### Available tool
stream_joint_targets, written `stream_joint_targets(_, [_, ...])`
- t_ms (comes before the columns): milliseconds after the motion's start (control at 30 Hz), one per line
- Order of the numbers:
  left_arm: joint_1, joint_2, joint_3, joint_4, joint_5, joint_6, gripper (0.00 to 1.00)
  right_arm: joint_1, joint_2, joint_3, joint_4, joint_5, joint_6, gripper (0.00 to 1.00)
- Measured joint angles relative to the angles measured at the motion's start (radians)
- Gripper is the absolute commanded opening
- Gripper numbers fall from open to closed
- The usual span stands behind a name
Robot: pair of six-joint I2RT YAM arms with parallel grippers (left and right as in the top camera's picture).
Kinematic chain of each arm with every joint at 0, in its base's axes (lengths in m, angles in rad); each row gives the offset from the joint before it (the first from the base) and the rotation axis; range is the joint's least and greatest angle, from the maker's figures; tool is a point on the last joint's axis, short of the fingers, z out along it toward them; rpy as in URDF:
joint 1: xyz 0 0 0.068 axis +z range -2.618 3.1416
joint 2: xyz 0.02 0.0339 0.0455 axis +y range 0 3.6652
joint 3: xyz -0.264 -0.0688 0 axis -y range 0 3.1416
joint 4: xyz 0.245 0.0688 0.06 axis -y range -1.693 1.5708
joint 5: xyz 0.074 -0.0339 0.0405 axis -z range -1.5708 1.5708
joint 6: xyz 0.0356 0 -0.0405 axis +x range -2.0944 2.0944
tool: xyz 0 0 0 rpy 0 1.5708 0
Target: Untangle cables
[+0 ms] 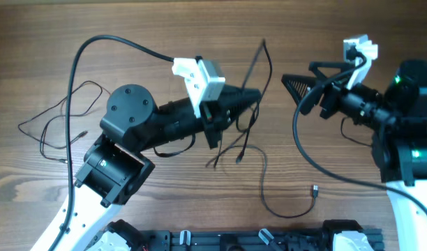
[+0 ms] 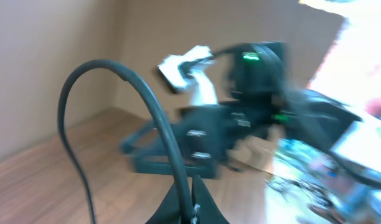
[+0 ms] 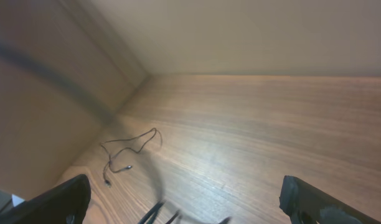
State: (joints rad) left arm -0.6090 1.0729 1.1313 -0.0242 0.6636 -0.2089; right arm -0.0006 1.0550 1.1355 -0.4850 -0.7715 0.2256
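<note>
Black, thin cables [image 1: 269, 64] dangle from the clenched left gripper [image 1: 250, 103] over mid-table; another cord [image 3: 154, 132] lies apart (light, floppy, snag-prone, I judge). The right gripper [image 1: 291, 85] gapes empty. Best pinched near a plug [image 1: 315, 189].

Upper-centre tabletop [image 1: 199, 21] bare, passable. Middle of frame crossed by dangling cables [image 1: 240, 148]; left arm [image 1: 130, 111] blocks centre-left stretch.
</note>
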Motion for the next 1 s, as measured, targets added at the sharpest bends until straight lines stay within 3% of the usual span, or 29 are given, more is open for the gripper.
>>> stream_joint_targets(100, [0.000,0.000,0.000,0.007,0.095,-0.003,0.04,0.000,0.066,0.000,0.003,-0.024,-0.016,1.00])
stream_joint_targets(267, [0.000,0.000,0.000,0.049,0.128,-0.004,0.04,0.000,0.087,0.000,0.005,-0.120,-0.071,0.99])
stream_joint_targets(367, [-0.001,0.000,0.000,0.029,0.049,-0.002,0.04,0.000,0.087,0.000,0.003,-0.130,-0.071,0.99])
stream_joint_targets(467, [0.005,0.002,0.000,-0.021,-0.142,0.003,0.04,0.000,0.087,0.000,-0.009,-0.157,-0.081,0.99])
stream_joint_targets(700, [-0.101,0.021,0.000,0.074,-0.090,0.005,0.04,0.000,0.087,0.000,0.000,-0.234,-0.191,0.99])
stream_joint_targets(833, [-0.178,0.021,0.000,0.105,-0.086,0.005,0.04,0.000,0.087,0.000,-0.009,-0.064,-0.183,0.99])
stream_joint_targets(1000, [-0.119,-0.013,-0.003,0.102,-0.089,0.005,0.04,0.007,0.085,0.000,-0.177,0.436,-0.084,1.00])
